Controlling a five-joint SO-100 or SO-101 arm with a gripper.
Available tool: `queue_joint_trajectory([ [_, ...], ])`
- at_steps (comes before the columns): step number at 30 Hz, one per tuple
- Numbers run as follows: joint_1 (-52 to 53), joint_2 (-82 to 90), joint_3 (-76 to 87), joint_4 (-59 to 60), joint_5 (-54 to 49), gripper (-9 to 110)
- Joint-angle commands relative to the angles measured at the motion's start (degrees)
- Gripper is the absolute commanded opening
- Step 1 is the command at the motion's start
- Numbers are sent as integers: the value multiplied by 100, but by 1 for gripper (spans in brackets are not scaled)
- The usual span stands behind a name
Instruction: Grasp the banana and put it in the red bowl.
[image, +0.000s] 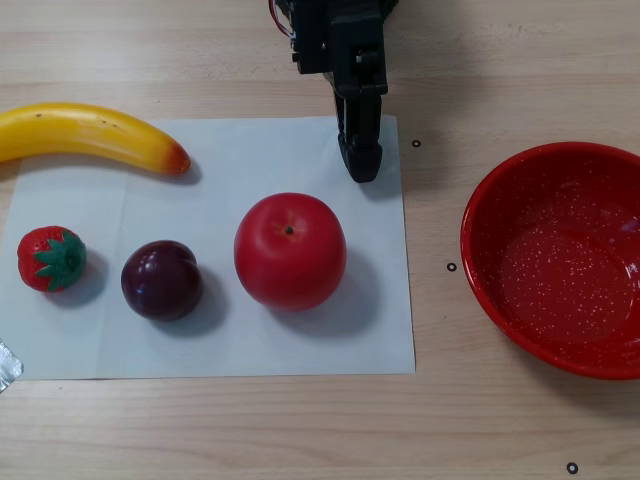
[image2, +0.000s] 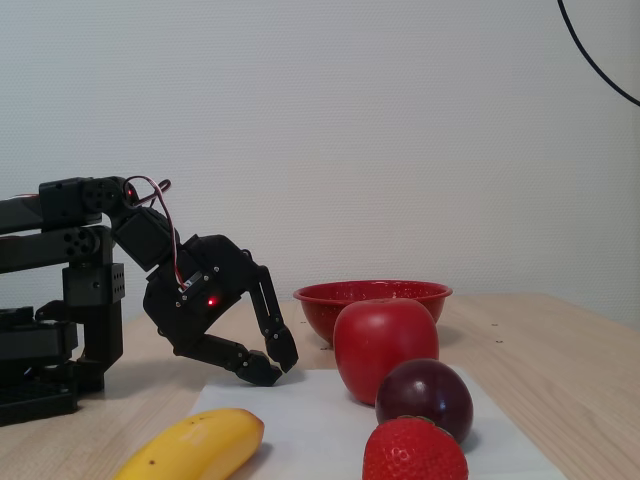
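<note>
The yellow banana (image: 90, 135) lies at the upper left in the other view, its orange-red tip on the white paper (image: 220, 160). In the fixed view the banana (image2: 195, 445) is at the bottom, near the camera. The red speckled bowl (image: 560, 255) stands empty on the table at the right, off the paper; in the fixed view the bowl (image2: 372, 298) is behind the apple. My black gripper (image: 362, 168) points down over the paper's top edge, well right of the banana's tip. In the fixed view the gripper (image2: 278, 366) hangs low over the paper, fingertips together, holding nothing.
A red apple (image: 290, 250), a dark plum (image: 161, 280) and a strawberry (image: 52, 258) lie in a row on the paper. A bit of foil (image: 6, 365) lies at the left edge. The arm's base (image2: 50, 330) stands at the left in the fixed view.
</note>
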Motion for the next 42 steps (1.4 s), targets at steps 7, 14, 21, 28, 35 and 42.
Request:
queue_joint_trajectory([
  [7, 70, -53, 18, 26, 62, 0],
  [14, 70, -53, 18, 26, 62, 0],
  [21, 70, -53, 18, 26, 79, 0],
  [28, 105, -53, 18, 18, 281, 0],
  [35, -9, -202, -229, 53, 439, 0],
  [42, -167, -659, -1002, 624, 510, 0],
])
